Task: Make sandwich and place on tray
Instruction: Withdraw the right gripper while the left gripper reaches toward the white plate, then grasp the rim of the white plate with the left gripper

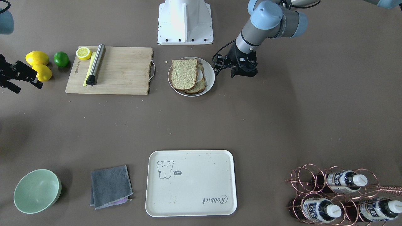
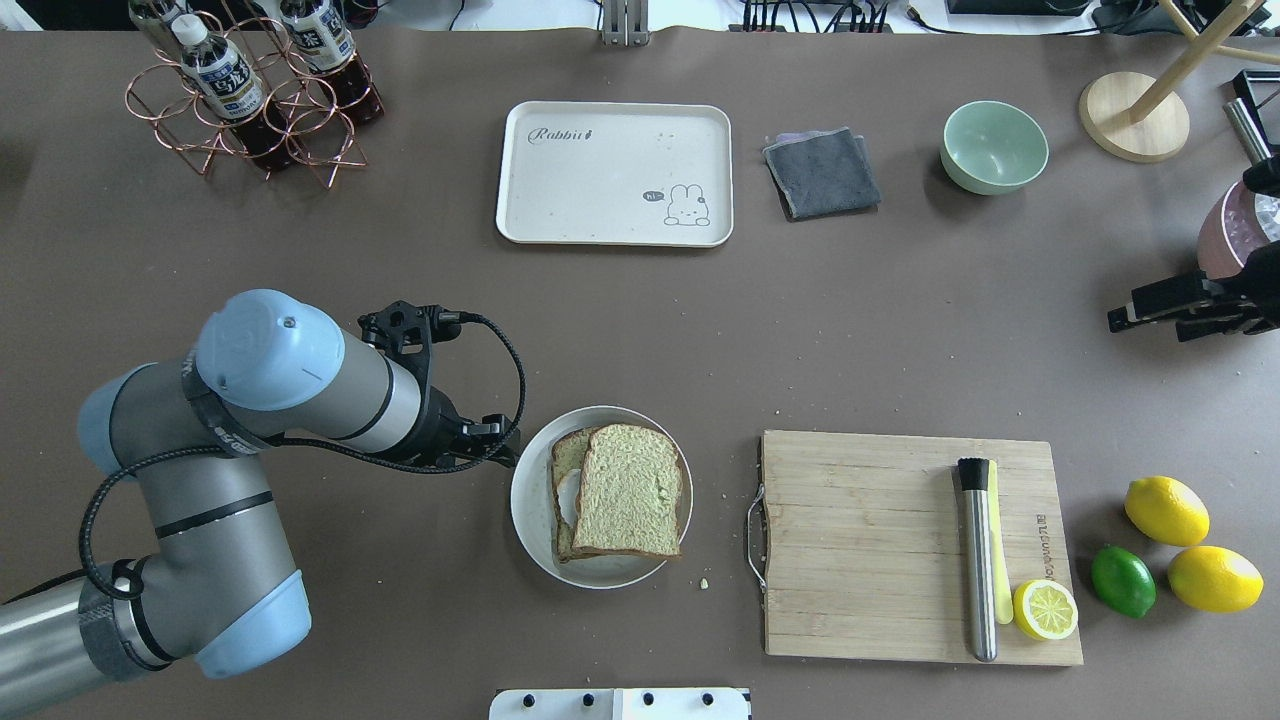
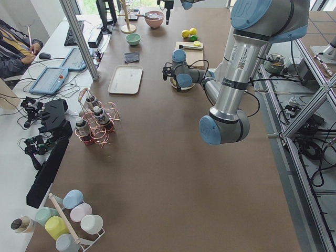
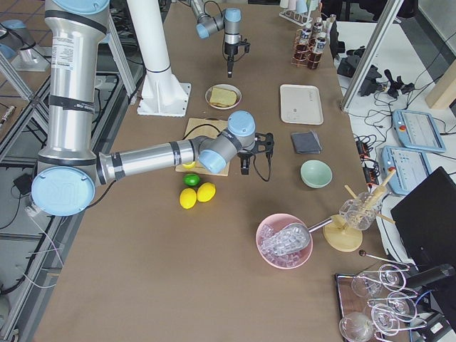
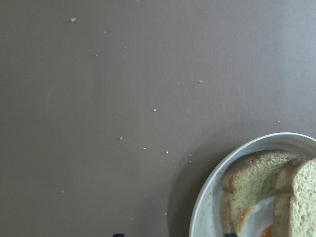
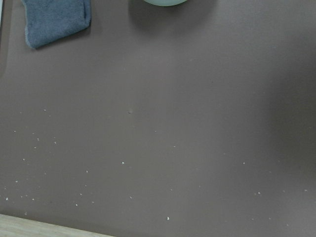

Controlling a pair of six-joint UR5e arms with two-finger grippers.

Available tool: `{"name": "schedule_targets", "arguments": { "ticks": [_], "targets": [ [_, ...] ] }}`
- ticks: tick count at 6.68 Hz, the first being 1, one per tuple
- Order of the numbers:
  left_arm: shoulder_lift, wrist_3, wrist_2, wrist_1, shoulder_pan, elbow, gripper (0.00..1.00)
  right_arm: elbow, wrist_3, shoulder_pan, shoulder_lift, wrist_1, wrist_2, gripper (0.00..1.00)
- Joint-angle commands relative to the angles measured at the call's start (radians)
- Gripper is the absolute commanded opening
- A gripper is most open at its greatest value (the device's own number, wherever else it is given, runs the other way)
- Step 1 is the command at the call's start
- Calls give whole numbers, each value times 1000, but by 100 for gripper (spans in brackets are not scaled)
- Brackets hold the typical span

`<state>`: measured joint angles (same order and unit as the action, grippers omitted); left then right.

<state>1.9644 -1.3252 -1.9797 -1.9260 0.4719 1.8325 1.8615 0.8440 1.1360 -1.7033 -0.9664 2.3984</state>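
The sandwich (image 1: 186,75) lies on a round white plate (image 1: 211,77). Its top slice is shifted off the bottom one, and egg white shows between them. It also shows in the overhead view (image 2: 628,492) and in the left wrist view (image 5: 276,197), at the lower right. My left gripper (image 1: 243,71) points down just beside the plate, open and empty, above bare table. The cream tray (image 1: 194,188) lies empty at the table's far side from the robot (image 2: 600,190). My right gripper (image 1: 17,80) hovers far off, past the lemons, open and empty.
A wooden cutting board (image 1: 125,72) with a steel-handled tool (image 1: 95,64) and a half lemon (image 1: 83,53) lies beside the plate. Two lemons (image 1: 37,58) and a lime (image 1: 61,59) lie past it. A grey cloth (image 1: 110,185), a green bowl (image 1: 37,191) and a bottle rack (image 1: 339,194) flank the tray.
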Motion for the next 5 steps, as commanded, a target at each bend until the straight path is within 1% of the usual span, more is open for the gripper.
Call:
{"name": "schedule_targets", "arguments": {
  "ticks": [1,3,4,5],
  "targets": [
    [11,-21,39,-10,-45,-21,58,-1,-55,45,-41,2,18,100],
    [11,-45,54,-42,-70,-50,51,1,-59,53,-51,2,19,100],
    [11,-46,55,-71,-78,-65,51,1,-63,57,-58,3,19,100],
    [13,-64,55,-73,-82,-65,43,1,-65,59,-67,3,19,100]
  ]
}}
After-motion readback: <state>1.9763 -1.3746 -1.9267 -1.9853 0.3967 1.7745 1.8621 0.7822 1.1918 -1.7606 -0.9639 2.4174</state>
